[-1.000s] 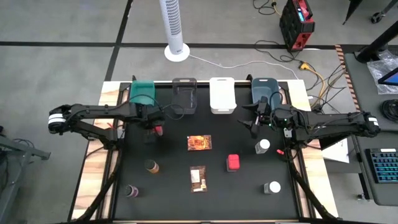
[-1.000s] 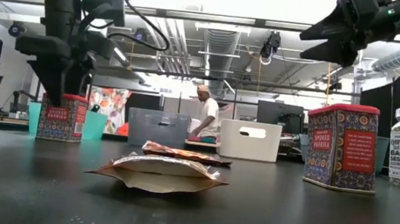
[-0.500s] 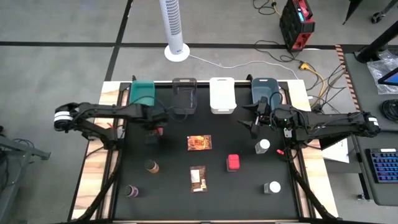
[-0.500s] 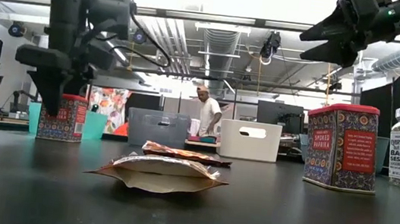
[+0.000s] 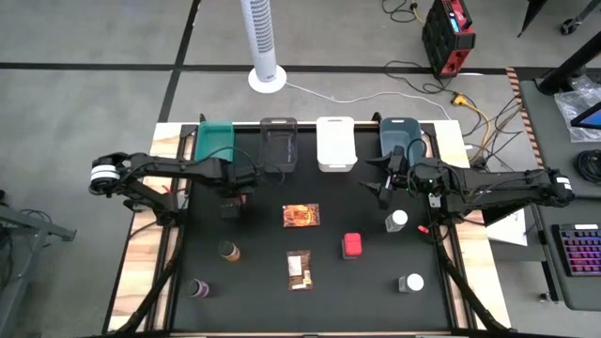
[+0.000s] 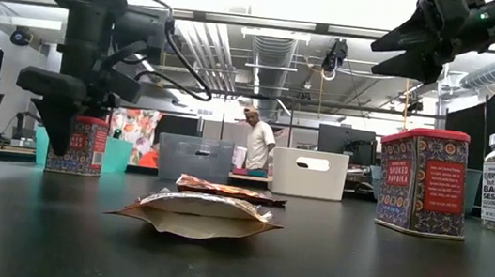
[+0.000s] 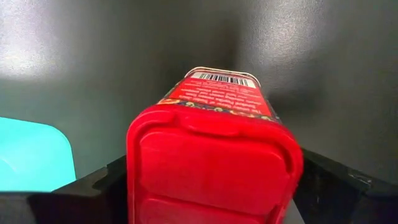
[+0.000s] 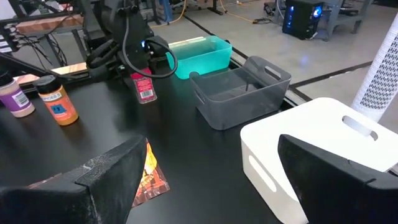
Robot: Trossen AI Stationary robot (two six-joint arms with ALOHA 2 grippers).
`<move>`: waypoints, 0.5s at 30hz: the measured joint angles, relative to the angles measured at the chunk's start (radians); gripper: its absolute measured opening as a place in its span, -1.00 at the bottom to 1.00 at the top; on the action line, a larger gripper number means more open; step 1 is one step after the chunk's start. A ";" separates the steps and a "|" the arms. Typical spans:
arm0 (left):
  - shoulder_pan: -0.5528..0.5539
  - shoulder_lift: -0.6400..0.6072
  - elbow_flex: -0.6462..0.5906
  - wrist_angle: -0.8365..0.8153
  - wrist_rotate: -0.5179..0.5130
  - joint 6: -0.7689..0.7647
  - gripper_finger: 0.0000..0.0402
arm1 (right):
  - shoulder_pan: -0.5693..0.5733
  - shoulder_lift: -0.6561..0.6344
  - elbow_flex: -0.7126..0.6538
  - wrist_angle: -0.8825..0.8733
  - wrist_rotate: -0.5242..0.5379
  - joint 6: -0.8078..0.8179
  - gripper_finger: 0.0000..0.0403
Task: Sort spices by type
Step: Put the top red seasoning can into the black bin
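Left claw [image 5: 234,193] is down over a red tub [image 7: 214,155], which stands upright on the black surface [image 5: 254,282] just in front of the teal bin [image 5: 215,139]. Its fingers are spread on either side of the tub's red lid; whether they touch it is hard to tell.

Right claw [image 5: 386,181] hangs in the air in front of the blue bin [image 5: 398,134], fingers spread wide with nothing between them. A white-capped jar [image 5: 397,220] stands just beside it on the surface.

Four bins line the far edge: teal, then grey [image 5: 279,141], white [image 5: 335,143] and blue. The grey one looks empty from the right wrist view; the others' insides are not clear enough to call.

Everything else lies out on the surface, nearer than the bins: two flat packets [image 5: 300,215] [image 5: 299,268], a second red tub [image 5: 353,246], another white-capped jar [image 5: 410,283], an orange bottle [image 5: 228,251] and a purple bottle [image 5: 198,288].
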 joint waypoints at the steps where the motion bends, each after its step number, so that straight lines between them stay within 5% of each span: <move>1: 0.000 0.000 0.000 0.000 0.000 0.000 0.54 | 0.000 0.000 0.000 0.000 0.000 0.000 0.76; 6: 0.000 -0.006 0.000 0.000 0.001 0.000 0.33 | 0.000 0.000 0.000 0.000 0.000 0.000 0.76; 11: 0.000 -0.007 0.000 0.000 0.032 0.011 -0.10 | 0.000 0.000 0.000 0.000 0.000 0.000 0.76; 15: 0.000 -0.007 0.000 0.000 0.032 0.012 -0.11 | 0.000 0.000 0.000 0.000 0.000 0.000 0.76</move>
